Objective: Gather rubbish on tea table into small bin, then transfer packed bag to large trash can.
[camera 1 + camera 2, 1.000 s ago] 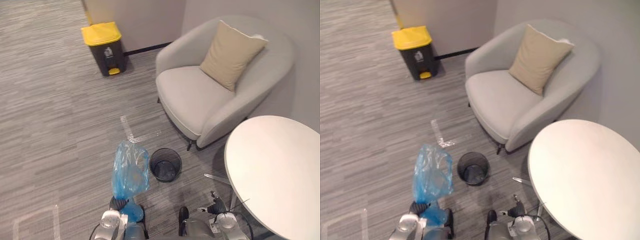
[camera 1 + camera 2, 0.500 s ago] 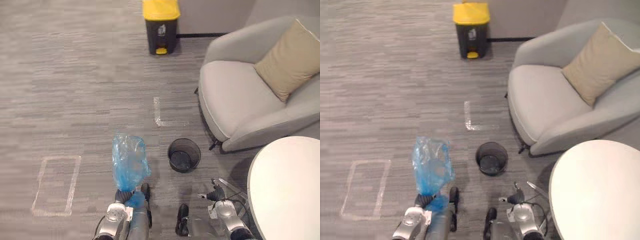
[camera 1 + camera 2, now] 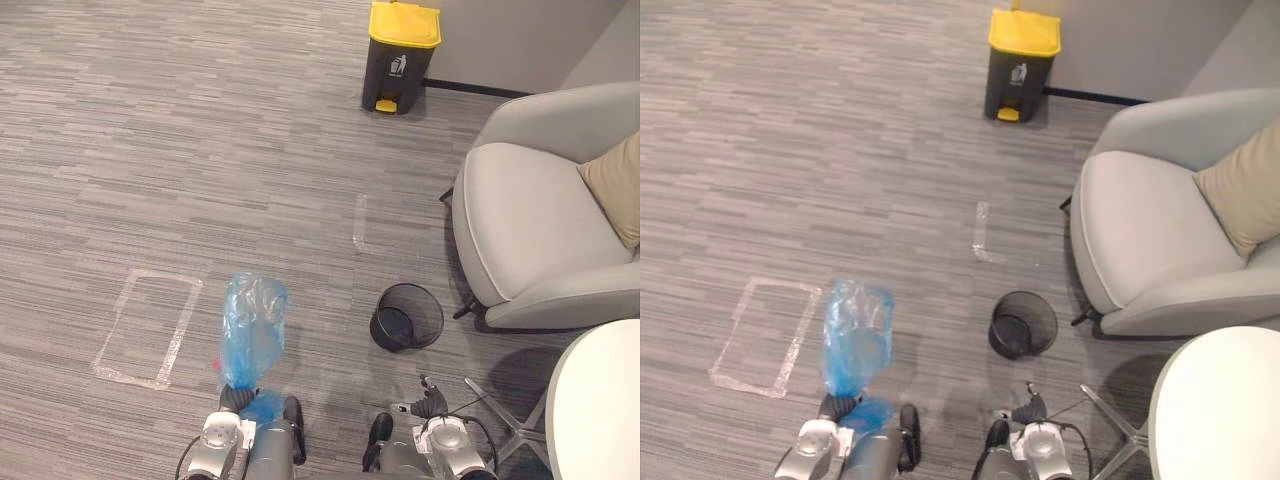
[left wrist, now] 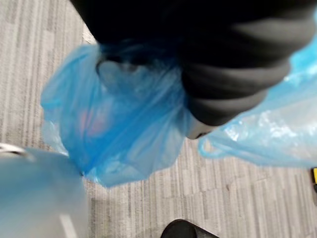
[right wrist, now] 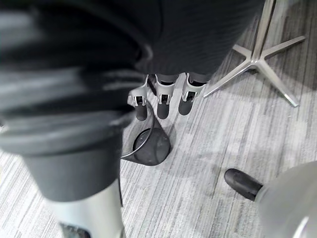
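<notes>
The left robot hand (image 3: 236,401) is clenched round the bunched neck of the blue bag (image 3: 252,328), lifting it off the floor for carrying, I'd say. The right robot hand (image 5: 163,99) hangs slack and empty. The yellow-lidded trash can (image 3: 402,52) stands well ahead of the left robot hand, with bare carpet (image 3: 200,150) between. The small bin (image 3: 407,316), armchair (image 3: 530,235) and round table (image 3: 605,400) sit off to the right robot hand's side.

floor: grey striped carpet (image 3: 150,150), taped rectangle (image 3: 147,328) | grey armchair (image 3: 520,230), beige cushion (image 3: 615,185) | wall (image 3: 520,40): grey
</notes>
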